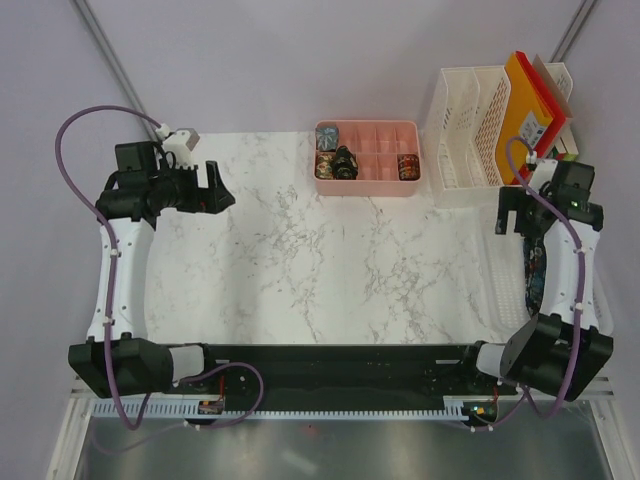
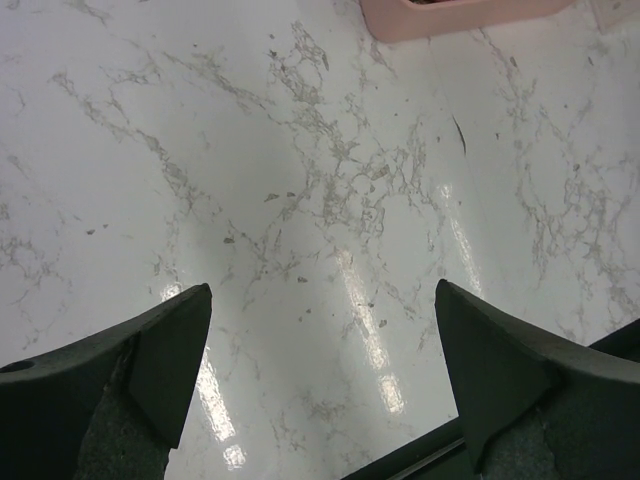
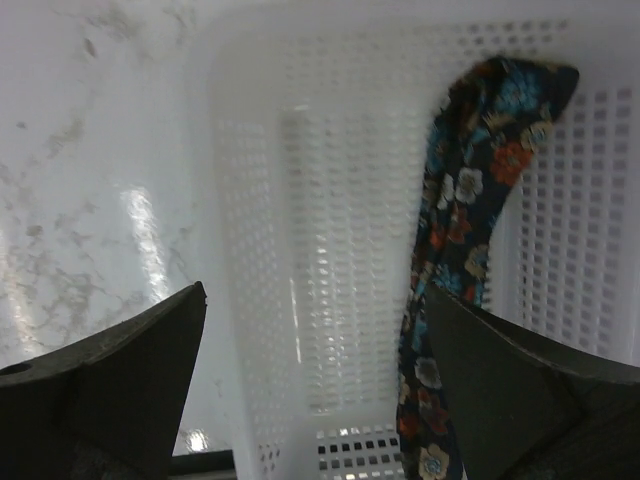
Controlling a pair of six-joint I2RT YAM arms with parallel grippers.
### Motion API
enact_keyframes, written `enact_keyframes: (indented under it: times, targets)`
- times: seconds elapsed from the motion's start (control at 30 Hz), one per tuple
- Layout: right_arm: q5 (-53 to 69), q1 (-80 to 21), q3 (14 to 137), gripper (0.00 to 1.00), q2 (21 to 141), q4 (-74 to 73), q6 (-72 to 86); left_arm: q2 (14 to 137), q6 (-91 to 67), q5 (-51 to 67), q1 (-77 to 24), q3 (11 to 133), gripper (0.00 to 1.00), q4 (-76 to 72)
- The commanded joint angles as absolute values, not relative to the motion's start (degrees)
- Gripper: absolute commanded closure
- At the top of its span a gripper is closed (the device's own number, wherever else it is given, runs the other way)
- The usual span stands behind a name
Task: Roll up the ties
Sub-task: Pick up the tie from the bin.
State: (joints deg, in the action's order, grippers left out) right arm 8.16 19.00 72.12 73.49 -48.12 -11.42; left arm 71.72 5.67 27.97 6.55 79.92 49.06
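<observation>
A dark tie with multicoloured flowers (image 3: pixel 465 230) lies as a loose strip in a white perforated basket (image 3: pixel 330 200) at the table's right edge; it also shows in the top view (image 1: pixel 535 268). My right gripper (image 3: pixel 312 300) hovers open and empty above the basket, with the tie under its right finger; in the top view it is at the right (image 1: pixel 512 212). Four rolled ties sit in the pink tray (image 1: pixel 378 184): a grey-blue one (image 1: pixel 327 140), a dark one (image 1: pixel 344 163), a multicoloured one, a red-orange one (image 1: pixel 408 166). My left gripper (image 2: pixel 322 290) is open and empty over bare marble at far left (image 1: pixel 216 188).
A white slotted organizer (image 1: pixel 465 140) with orange folders (image 1: pixel 527 112) stands at the back right, beside the pink tray. The pink tray's edge (image 2: pixel 450 15) shows at the top of the left wrist view. The marble table (image 1: pixel 300 270) spans the middle.
</observation>
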Motion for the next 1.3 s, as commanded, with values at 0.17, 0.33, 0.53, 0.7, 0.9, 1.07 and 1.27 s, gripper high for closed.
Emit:
enact_keyframes:
  times: [0.17,0.33,0.53,0.7,0.9,1.07,1.27]
  targets:
    - [3.78,34.71,63.02,0.02,79.52,-42.3,-20.39,76.11,6.86,34.72,5.27,85.68,0.0,49.13]
    - [5.01,36.39,66.17,0.02,88.84,-36.66,-18.81,77.17,6.15,36.47,4.66,87.01,0.0,49.13]
    - [7.47,36.3,69.78,0.02,97.72,-28.75,-15.03,76.73,6.86,36.39,4.04,87.19,0.0,49.04]
    - [6.42,36.12,68.91,0.02,99.49,-20.57,-13.19,76.38,7.12,36.47,4.04,87.01,0.0,49.04]
    - [4.57,34.37,70.05,0.02,104.76,-19.69,-13.01,76.2,7.47,35.86,4.04,87.1,0.0,49.04]
    - [9.65,33.84,69.52,0.02,106.52,-19.16,-14.49,75.85,8.09,38.14,4.04,87.19,0.0,48.96]
    - [21.7,33.4,65.31,0.07,100.82,-19.07,-20.03,76.11,8.35,39.11,4.04,87.36,0.0,49.04]
